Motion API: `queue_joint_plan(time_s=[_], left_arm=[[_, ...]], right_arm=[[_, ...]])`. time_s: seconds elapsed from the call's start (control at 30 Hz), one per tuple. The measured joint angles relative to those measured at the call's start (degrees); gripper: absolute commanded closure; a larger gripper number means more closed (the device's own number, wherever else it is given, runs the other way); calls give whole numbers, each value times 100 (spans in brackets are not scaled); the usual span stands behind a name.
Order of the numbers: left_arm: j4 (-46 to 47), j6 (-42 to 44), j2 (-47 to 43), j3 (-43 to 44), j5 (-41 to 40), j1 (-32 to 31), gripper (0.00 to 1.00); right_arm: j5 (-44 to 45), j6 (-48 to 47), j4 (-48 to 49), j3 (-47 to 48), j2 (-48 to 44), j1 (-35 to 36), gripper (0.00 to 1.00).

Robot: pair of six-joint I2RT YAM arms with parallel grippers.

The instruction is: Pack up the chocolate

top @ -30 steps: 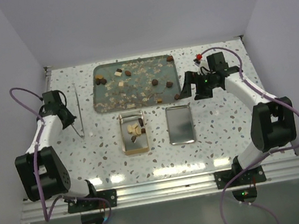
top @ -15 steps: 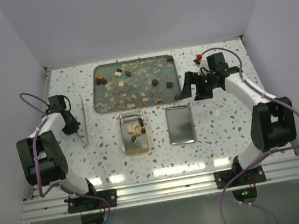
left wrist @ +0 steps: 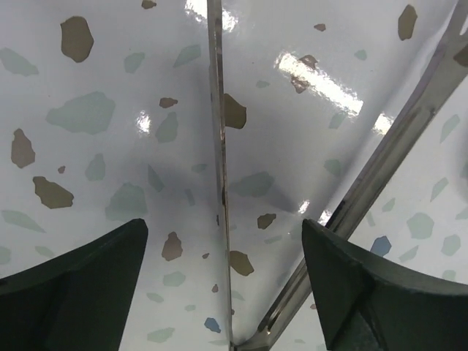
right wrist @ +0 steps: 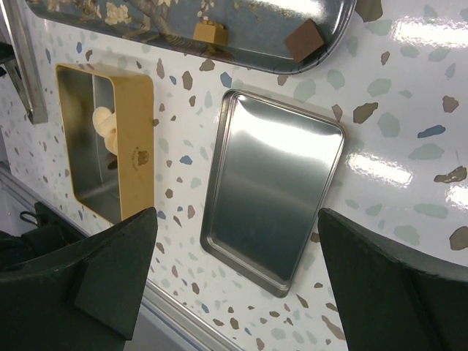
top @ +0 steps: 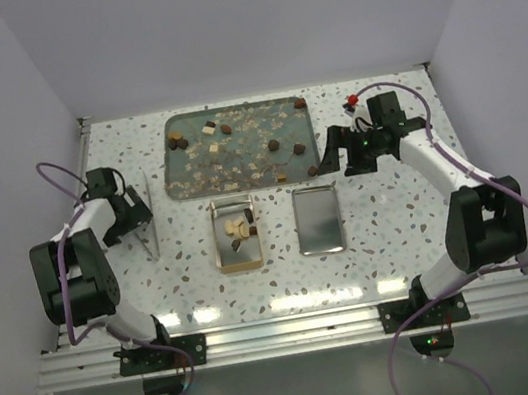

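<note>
The chocolate (top: 273,144) is mostly scattered among pale flakes on the patterned tray (top: 185,180) just beyond the gold tin (top: 237,259); a few dark and cream pieces already lie inside the tin, toward its far end; the tin's silver lid (top: 316,219) lies flat just right of it, apart from it.

The right gripper (top: 331,158) hangs beyond the lid, at the tray's right end, jaws spread wide and holding nothing; a brown square (right wrist: 303,40) in the tray corner nearest the lid lies just ahead of its fingers, so this arm is probably the nearer one for the next piece.

The left gripper (top: 134,217) is well left of the tin, low over the metal tongs (top: 147,217), whose long axis runs parallel to the tin's long sides; its fingers stand wide apart with only one tong arm between them; the other passes close to a finger, though contact cannot be told, and nothing looks clamped.

The speckled table (top: 289,285) is glossy and flat; there is free room between tin and tongs, but tray, tin and lid crowd together.
</note>
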Motion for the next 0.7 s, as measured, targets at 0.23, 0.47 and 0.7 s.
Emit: queue_joint_plan(time_s=[0.23,0.47,0.7], left_arm=[[-157,81,-551,168,15,0,0],[-330,271,-1408,949,350,0,0],[-271,350,-2332,1421,1427,0,0]], right_arm=[[101,-39,-17,-4,-170,0,6],[442,-111,-31,-22,-494,7,7],[1480,-289,-251,-72,-511,470,15]])
